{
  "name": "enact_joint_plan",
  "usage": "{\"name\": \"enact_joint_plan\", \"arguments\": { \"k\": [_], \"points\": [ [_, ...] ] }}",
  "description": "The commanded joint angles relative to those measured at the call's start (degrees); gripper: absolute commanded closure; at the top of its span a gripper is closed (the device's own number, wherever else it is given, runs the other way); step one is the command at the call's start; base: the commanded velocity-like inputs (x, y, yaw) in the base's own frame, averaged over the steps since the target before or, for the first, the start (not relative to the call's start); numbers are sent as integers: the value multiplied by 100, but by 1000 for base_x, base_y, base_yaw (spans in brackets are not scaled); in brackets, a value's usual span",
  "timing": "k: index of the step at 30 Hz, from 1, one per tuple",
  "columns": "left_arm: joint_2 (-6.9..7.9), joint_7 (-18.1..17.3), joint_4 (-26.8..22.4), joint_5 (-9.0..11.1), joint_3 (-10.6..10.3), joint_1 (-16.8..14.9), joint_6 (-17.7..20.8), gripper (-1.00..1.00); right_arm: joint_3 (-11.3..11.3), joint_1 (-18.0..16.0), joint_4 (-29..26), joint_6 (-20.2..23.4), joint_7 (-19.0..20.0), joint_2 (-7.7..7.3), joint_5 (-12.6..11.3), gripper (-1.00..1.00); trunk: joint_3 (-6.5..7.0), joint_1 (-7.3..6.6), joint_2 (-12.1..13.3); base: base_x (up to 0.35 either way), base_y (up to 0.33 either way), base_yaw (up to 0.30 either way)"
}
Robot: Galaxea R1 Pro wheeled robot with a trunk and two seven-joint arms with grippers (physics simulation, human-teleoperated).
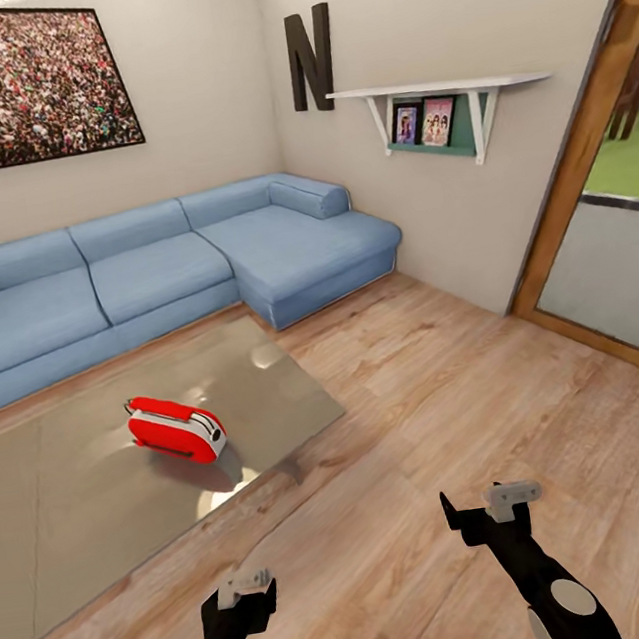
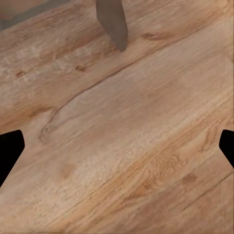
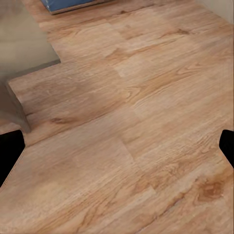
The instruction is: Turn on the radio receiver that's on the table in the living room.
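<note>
Radio receiver: red body, white face, seen lying on glossy grey table, about midway between table's front and back edges. Blue sofa set behind table. Framed photos held on wall shelf. Left gripper and right gripper held spread open over wood floor, well apart from radio.

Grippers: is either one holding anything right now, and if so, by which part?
Nothing is held. The left gripper and right gripper hang open over the wood floor; the radio receiver lies untouched on the table.
</note>
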Motion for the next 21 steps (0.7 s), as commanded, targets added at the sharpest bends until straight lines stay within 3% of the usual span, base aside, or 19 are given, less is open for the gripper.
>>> {"name": "enact_joint_plan", "arguments": {
  "k": [1, 21],
  "points": [
    [0, 0, 0, -2, 0, 0, 0, -100, 0, 1, 0, 0, 0, 0, 0, -100, 0, 0, 0, 0, 0, 287],
    [0, 0, 1, -2, -8, 0, 0, -100, 0, 2, 0, 0, 0, 0, 0, -100, 0, 0, 0, 0, 0, 287]
  ]
}}
